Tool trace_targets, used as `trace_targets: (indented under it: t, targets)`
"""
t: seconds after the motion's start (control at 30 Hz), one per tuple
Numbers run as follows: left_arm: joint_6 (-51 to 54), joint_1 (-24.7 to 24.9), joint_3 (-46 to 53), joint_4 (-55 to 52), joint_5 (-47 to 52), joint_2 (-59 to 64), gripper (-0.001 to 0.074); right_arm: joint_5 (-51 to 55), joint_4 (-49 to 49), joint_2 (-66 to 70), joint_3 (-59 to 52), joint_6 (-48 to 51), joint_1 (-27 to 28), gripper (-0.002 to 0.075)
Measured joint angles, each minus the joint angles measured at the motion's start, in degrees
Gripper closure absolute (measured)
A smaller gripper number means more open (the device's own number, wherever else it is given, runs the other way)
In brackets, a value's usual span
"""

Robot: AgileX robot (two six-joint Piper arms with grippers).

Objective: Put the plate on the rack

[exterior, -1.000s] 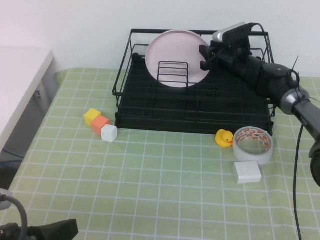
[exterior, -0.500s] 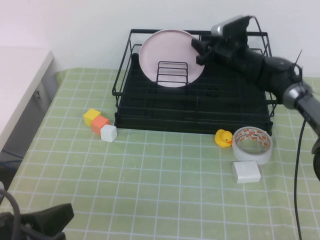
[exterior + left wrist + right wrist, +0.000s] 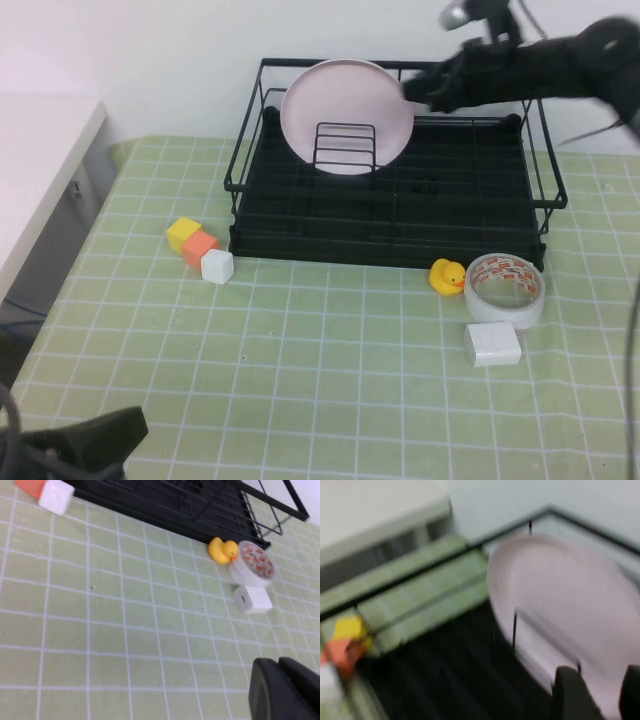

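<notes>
Step in hand: by the look of it, the retreat after the placing; the plate [image 3: 347, 115] already stands on edge in the rack [image 3: 390, 200], leaning behind the small upright wire holder [image 3: 345, 148].
Doing it well: the right pincer [image 3: 420, 92] should draw off up and away from the plate's rim without brushing it, since a nudge could tip the plate off its lean or roll it along the rack floor; it should also clear the rack's top rail [image 3: 470, 66] before swinging home.
Plate relative to right pincer: just beside it, toward the robot's left and slightly lower; the high view shows no clear contact between the two.
Rack relative to right pincer: beneath and in front of it, with the back rail close under the arm.
Right pincer state: in the right wrist view two dark fingertips [image 3: 572, 692] stand apart with a gap between them, nothing in the gap, the plate [image 3: 570, 610] lying beyond them; spread and empty, as far as can be judged.
Right arm pose: stretched across the far right corner of the rack, raised above the rail, blurred in the high view.
Left pincer [image 3: 285, 690]: high over the desk [image 3: 330, 380] at the near left edge, well apart from the rack; fingers pressed together, holding nothing.
Left arm pose: held raised, apparently parked.
</notes>
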State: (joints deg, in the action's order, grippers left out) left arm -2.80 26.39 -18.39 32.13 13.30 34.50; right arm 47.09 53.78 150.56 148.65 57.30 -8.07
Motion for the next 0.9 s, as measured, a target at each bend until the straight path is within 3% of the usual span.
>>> trace_targets:
  t: [0.33,0.5,0.73,0.9]
  targets:
    - [-1.2,0.0,0.0,-4.6,6.4,-13.9,0.0736,22.0,-6.6,-13.1,0.0,-17.0,9.9,0.0515]
    - [-2.3,0.0,0.0,-7.3,9.1,-20.4,0.0736,23.9,-7.7,-19.2,-2.1,-24.9,11.4,0.051]
    - [-4.1,0.0,0.0,-11.6,10.8,-22.2,0.0736,23.9,-7.9,-27.2,-7.0,-26.5,11.2,0.0506]
    - [-14.6,0.0,0.0,-20.8,11.7,-22.2,0.0736,23.9,-8.0,-35.1,-11.6,-26.4,11.2,0.0505]
